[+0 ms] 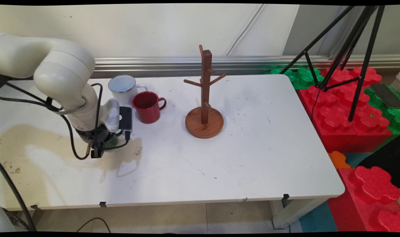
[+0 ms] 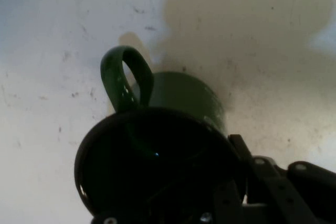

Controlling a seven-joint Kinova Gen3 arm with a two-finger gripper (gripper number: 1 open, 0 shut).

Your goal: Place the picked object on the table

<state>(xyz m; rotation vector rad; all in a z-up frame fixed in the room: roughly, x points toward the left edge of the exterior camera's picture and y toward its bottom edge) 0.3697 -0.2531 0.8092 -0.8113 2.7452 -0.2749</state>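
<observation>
A dark green mug (image 2: 178,98) stands on the white table (image 1: 252,148), its handle (image 2: 126,80) pointing away from the hand camera. My gripper (image 2: 226,150) is down over its rim at the right side, one finger (image 2: 237,148) outside the wall and the other in the dark inside. It looks shut on the rim. In the main view the gripper (image 1: 102,142) sits low at the table's left, and only a sliver of the green mug (image 1: 111,142) shows under it. A red mug (image 1: 148,107) and a white mug (image 1: 122,86) stand just behind.
A wooden mug tree (image 1: 205,98) with bare pegs stands mid-table on a round base. Right of the table are red and green foam blocks (image 1: 345,118), a black tripod (image 1: 348,49) and a phone (image 1: 386,94). A brownish shadow falls on the table's left.
</observation>
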